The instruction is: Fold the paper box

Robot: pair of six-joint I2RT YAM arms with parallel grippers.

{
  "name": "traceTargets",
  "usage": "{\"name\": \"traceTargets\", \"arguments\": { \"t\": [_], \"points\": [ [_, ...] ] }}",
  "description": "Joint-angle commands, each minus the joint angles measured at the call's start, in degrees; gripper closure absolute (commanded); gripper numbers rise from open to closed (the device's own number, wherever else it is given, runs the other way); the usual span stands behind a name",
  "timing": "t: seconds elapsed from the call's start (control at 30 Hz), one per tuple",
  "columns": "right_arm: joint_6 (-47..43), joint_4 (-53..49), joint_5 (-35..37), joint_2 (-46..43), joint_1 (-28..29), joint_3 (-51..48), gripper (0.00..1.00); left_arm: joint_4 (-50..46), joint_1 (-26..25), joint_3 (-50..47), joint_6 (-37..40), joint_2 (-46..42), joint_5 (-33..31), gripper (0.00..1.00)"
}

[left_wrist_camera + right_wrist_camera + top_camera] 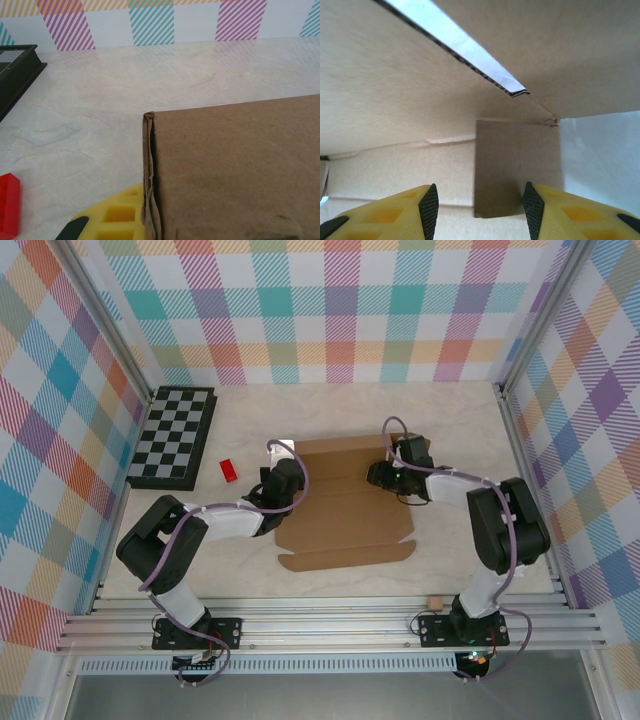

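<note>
- top view: the paper box (pixel 340 512) lies mid-desk between the two arms, mostly flat and unfolded, its near flap pointing toward the arm bases.
- the left tool (pixel 288 465) sits at the box's far-left corner. the right tool (pixel 378 476) sits over the box's right part, near the far edge.
- a chessboard (pixel 172 437) lies at the far left of the desk (pixel 460 420), with a small red block (pixel 229 470) between it and the box. a tiny brown scrap (pixel 434 602) lies at the near edge by the right arm's base.
- left wrist view: a brown panel of the box fills the lower right, its doubled, crumpled left edge running down the frame.
- one yellow finger (pixel 117 215) lies tight against that edge and the other is hidden behind the cardboard. the tool is closed narrow, pinching the box's edge.
- the red block shows at lower left and a chessboard corner at upper left.
- right wrist view: the camera looks in under raised cardboard panels.
- the two yellow fingers (pixel 410 210) stand apart, with a small upright flap (pixel 517 160) beyond the gap and nothing gripped.
</note>
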Motion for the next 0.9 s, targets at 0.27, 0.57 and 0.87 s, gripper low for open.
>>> {"name": "traceTargets", "arguments": {
  "t": [0.27,0.57,0.87],
  "points": [
    [-11.7,-16.2,0.8,-17.6,-3.5,0.0,0.44,-4.6,0.2,-0.9,-0.3,1.2,1.3,0.99],
    [-28.9,-19.8,15.9,-25.2,-19.6,8.7,0.42,-2.1,0.3,-2.4,2.1,0.5,2.3,1.0],
    [-49.9,-10.6,5.2,-7.3,-26.0,13.8,0.41,-0.9,0.3,-2.7,2.2,0.1,3.8,1.0]
  ]
}}
